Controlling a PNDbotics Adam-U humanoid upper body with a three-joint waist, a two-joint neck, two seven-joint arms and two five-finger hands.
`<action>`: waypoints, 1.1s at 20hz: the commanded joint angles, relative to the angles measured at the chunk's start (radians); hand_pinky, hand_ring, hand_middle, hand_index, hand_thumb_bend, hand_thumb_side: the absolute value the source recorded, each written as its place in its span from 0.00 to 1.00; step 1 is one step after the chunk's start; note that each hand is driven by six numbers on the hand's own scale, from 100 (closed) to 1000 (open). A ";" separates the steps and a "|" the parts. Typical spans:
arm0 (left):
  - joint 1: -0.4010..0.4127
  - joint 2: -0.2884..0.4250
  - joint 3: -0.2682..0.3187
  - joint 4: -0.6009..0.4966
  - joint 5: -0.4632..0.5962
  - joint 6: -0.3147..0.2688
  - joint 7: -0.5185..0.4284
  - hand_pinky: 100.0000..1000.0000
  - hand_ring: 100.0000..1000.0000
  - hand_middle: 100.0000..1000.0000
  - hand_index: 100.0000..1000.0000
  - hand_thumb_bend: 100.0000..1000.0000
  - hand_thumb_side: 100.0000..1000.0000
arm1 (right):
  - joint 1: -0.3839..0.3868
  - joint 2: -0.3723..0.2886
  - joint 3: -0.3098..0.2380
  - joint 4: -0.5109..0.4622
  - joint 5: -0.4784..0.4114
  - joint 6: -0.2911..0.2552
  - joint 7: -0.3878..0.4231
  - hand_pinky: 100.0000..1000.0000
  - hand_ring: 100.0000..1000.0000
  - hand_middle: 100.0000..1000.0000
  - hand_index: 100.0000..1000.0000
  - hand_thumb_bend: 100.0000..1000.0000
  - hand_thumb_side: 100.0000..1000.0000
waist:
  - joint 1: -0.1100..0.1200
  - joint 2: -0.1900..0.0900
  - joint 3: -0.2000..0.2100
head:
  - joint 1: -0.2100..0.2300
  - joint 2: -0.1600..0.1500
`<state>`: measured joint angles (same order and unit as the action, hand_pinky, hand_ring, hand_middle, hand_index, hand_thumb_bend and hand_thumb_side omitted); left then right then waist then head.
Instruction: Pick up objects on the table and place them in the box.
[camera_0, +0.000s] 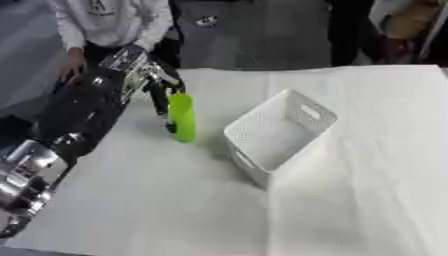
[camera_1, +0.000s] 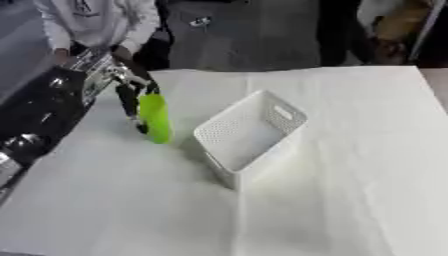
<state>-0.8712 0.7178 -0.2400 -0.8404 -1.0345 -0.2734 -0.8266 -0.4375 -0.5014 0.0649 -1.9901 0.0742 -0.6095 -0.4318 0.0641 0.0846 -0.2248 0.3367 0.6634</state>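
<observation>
My left hand (camera_0: 160, 95) was at the green cylinder (camera_0: 182, 118), which stood upright on the tabletop (camera_0: 175, 200) just left of the white perforated box (camera_0: 280, 131). Fingers were against its left side; couldn't tell whether they'd curled round it or only touched. It looked like smooth hard plastic: probably light, stiff, slippery, and tall enough to tip. I judged mid-height the best place to grip, thumb opposite fingers. Right hand wasn't in view.
</observation>
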 joint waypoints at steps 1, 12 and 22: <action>-0.012 0.020 0.011 -0.008 0.011 -0.102 -0.080 0.32 0.63 0.78 0.94 0.80 0.46 | -0.013 -0.015 -0.008 -0.010 -0.003 -0.002 0.004 0.05 0.23 0.24 0.34 0.10 0.36 | -0.004 -0.011 0.001 | 0.012 -0.013; -0.009 0.005 0.009 0.012 0.010 -0.134 -0.080 0.31 0.60 0.75 0.93 0.78 0.46 | -0.015 -0.013 -0.009 -0.010 -0.008 -0.003 0.006 0.05 0.23 0.24 0.34 0.10 0.36 | -0.004 -0.010 -0.001 | 0.014 -0.012; -0.005 -0.008 0.010 0.027 -0.003 -0.136 -0.080 0.28 0.52 0.65 0.90 0.75 0.45 | -0.017 -0.012 -0.010 -0.010 -0.011 -0.004 0.009 0.05 0.23 0.24 0.34 0.10 0.36 | -0.004 -0.009 -0.002 | 0.016 -0.010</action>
<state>-0.8643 0.6995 -0.2366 -0.8150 -1.0295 -0.3015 -0.7985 -0.4380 -0.5012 0.0647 -1.9901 0.0655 -0.6119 -0.4253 0.0638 0.0849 -0.2251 0.3433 0.6635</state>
